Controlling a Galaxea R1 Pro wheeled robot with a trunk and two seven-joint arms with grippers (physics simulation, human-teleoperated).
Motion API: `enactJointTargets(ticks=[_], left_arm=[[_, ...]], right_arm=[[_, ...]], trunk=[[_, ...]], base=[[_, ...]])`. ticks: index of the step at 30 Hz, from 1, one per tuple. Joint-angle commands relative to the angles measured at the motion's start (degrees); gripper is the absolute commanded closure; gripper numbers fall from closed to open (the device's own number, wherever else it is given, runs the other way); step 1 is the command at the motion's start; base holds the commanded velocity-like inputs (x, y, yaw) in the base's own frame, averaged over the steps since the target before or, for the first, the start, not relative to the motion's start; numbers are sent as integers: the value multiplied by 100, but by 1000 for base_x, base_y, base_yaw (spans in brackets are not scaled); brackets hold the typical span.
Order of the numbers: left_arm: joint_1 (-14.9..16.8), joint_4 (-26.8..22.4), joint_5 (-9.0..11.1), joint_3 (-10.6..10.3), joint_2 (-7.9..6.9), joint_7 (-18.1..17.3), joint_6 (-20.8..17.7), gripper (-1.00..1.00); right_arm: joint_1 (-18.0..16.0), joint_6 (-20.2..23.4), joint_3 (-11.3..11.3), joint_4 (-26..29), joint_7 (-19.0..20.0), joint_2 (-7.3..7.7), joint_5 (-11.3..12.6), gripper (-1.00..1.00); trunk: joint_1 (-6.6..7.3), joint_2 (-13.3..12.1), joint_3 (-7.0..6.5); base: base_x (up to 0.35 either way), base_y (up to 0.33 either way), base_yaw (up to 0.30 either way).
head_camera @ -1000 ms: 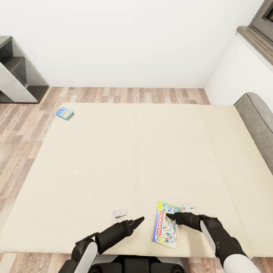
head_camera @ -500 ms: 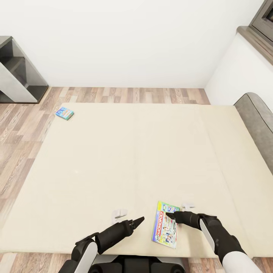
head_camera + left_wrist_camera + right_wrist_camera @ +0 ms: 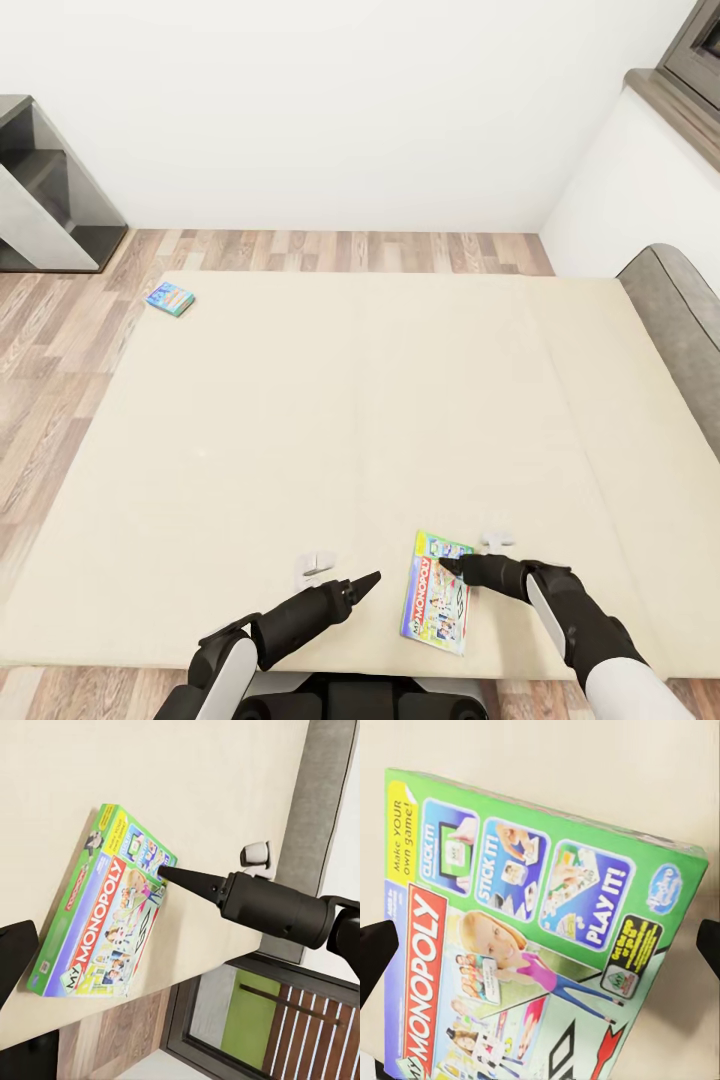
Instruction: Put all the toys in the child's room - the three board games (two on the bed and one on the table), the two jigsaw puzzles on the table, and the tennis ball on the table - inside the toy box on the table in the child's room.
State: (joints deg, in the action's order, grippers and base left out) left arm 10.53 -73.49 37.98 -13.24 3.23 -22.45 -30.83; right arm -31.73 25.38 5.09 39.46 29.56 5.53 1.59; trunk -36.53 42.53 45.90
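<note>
The green-edged Monopoly board game (image 3: pixel 437 592) lies flat on the beige bed (image 3: pixel 330 420) near its front edge. My right gripper (image 3: pixel 447 567) is open at the box's far end. Its fingertips (image 3: pixel 375 952) straddle the box's (image 3: pixel 540 907) width without closing on it. The left wrist view shows the same box (image 3: pixel 105 907) with the right gripper's tip (image 3: pixel 161 872) at its edge. To the left of the box, my left gripper (image 3: pixel 368 579) hovers over the mattress, open and empty. A smaller blue board game (image 3: pixel 170 298) lies at the bed's far left corner.
A grey headboard (image 3: pixel 680 320) borders the bed on the right. Dark grey shelving (image 3: pixel 50 200) stands on the wood floor (image 3: pixel 60 330) at the far left. A white wall runs behind the bed. The mattress edge is beneath both arms.
My right arm has shifted slightly and its gripper has moved a little toward the Monopoly box's far end. The box, the left arm and the camera have not moved.
</note>
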Motion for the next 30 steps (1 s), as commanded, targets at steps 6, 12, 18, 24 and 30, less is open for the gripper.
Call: enactJointTargets(ticks=[6,12,18,24,30], left_arm=[[1,-1,44,6,-3,4,-47,-100],[1,0,43,6,-5,4,-47,-100],[1,1,43,6,-6,4,-46,-100],[1,1,43,6,-7,4,-46,-100],[1,1,43,6,-7,4,-46,-100]], right_arm=[[-84,40,18,-131,-99,0,20,-100],[-170,33,21,-267,-151,5,23,-100],[-219,31,25,-327,-173,13,24,-100],[-237,30,26,-347,-180,16,25,-100],[-246,29,31,-358,-184,17,25,-100]], trunk=[[-1,4,4],[-1,4,4],[-1,4,4],[-1,4,4],[-1,4,4]], base=[[0,0,0],[0,0,0],[0,0,0],[0,0,0],[0,0,0]])
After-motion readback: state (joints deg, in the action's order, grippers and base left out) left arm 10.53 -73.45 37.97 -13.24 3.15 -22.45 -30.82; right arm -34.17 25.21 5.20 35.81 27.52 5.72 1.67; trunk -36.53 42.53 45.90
